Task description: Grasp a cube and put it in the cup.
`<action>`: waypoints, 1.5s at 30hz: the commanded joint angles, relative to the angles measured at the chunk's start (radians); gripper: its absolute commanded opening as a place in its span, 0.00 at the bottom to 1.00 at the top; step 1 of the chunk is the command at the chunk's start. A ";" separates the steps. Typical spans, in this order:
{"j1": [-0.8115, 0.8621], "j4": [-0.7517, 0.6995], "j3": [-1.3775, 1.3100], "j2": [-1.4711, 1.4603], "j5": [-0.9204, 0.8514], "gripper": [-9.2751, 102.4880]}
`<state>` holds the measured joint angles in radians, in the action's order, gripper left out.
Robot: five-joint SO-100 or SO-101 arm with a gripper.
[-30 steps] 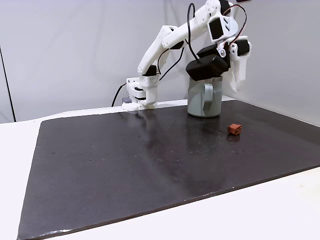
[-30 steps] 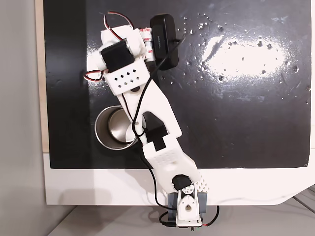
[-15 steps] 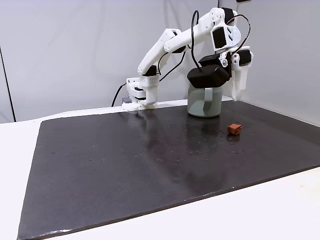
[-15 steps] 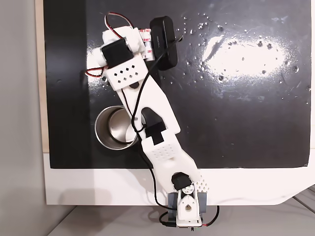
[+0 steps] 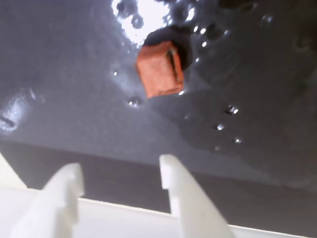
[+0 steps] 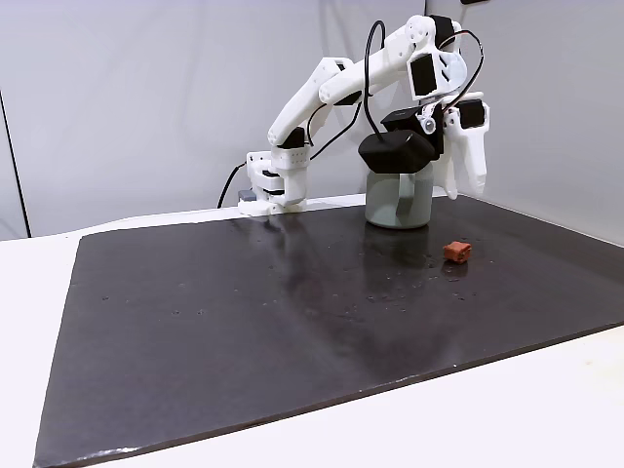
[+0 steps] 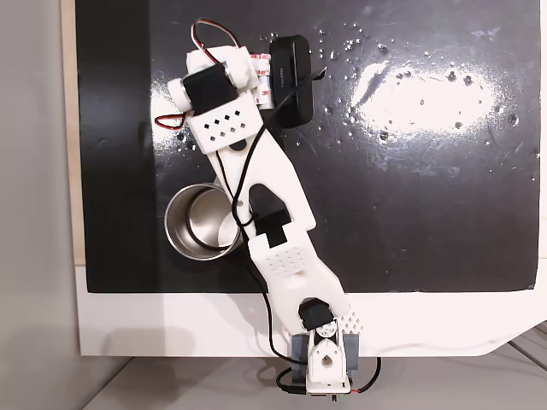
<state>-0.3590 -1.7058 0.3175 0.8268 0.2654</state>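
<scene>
Glossy black sheet material forms the work mat (image 6: 292, 312), which lies on a white table (image 6: 546, 409) in front of a plain pale grey wall (image 6: 127, 97). In a fixed view taken from the side, the small reddish-orange block-shaped cube (image 6: 456, 252) rests on the mat near its right edge, well apart from the pale grey-green cylindrical mug (image 6: 398, 200), which stands at the far edge.

In a fixed view looking down, the arm hides the cube, while the mug's shiny steel interior (image 7: 201, 224) shows with nothing visible inside it, near the mat's left edge.

The wrist view shows the cube (image 5: 159, 69) on the wet-looking, speckled mat surface, beyond the white two-finger gripper (image 5: 121, 173). The fingers are spread apart and hold nothing.
</scene>
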 commanded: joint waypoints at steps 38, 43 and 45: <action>0.015 -0.074 -0.221 -0.252 -0.051 0.31; 0.009 -0.069 -0.252 -0.296 -0.061 0.31; 0.002 -0.069 -0.259 -0.307 -0.064 0.31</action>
<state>-0.3528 -1.7702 0.1212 0.5093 0.2117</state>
